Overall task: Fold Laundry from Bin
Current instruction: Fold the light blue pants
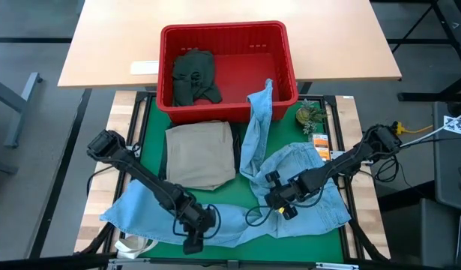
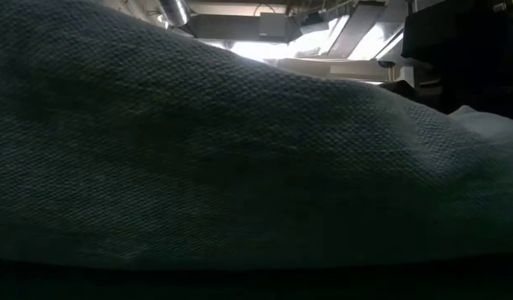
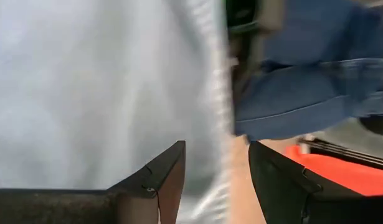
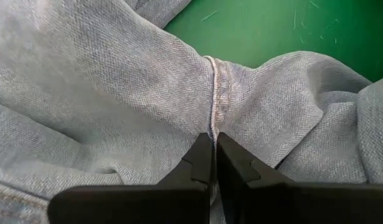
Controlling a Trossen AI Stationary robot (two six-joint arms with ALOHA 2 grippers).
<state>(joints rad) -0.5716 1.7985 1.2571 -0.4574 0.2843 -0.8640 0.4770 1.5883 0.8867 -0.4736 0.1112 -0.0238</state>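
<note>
Spreading step: light blue jeans (image 1: 290, 195) lie across the counter's front edge, 1 leg trailing up to the red bin (image 1: 226, 67). Right pincer (image 4: 214, 149) has clamped their seam; left pincer (image 3: 217, 180) gapes over their front hem. Next, pull them flat

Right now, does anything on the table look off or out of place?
One leg of the light blue jeans still trails up over the rim of the red bin, while the rest sprawls crumpled on the green mat. Cloth also blocks the low view. The folded khaki trousers lie neat.
</note>
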